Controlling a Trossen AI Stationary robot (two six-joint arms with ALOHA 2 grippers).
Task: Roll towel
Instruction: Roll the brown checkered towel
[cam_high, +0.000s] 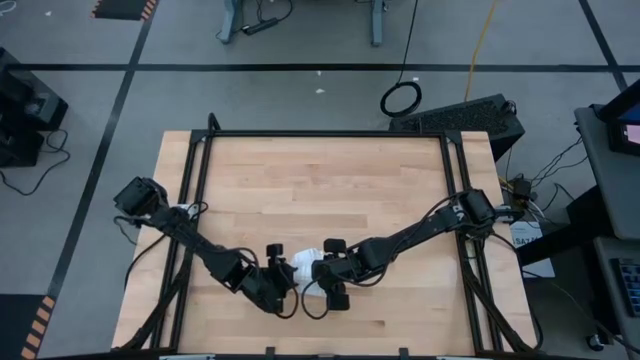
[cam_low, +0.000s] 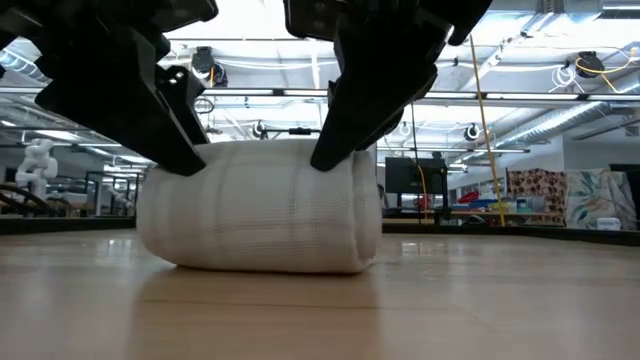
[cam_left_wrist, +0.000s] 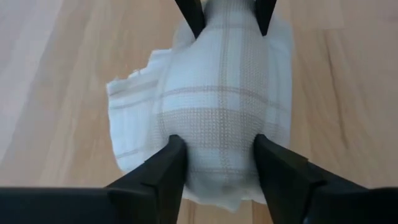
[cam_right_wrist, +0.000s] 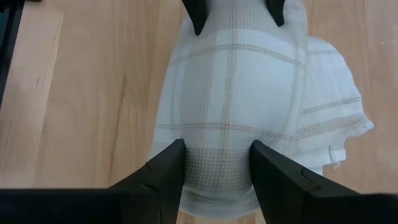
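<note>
The towel is a short thick white roll with a faint check, lying on its side on the wooden table near the front edge. In the low view the roll rests on its curved underside. My left gripper closes on one end of the roll and my right gripper on the other, so the two face each other along it. In the high view the left gripper is on the roll's left and the right gripper on its right. My left gripper pinches the roll's left end between its two fingers, which lie on opposite sides of the roll. They come slanting down from the table's left. The roll lies on the table, and layered cloth edges stick out at one side. My right gripper pinches the roll's right end between its two fingers, one on each side of the roll. They come slanting down from the table's right. The roll stays on the table, with looser folded layers bulging out beside the hold.
A black frame runs along the table's far, left and right sides. Bare wood lies beyond the roll toward the far edge. The table's near edge is close behind both grippers.
</note>
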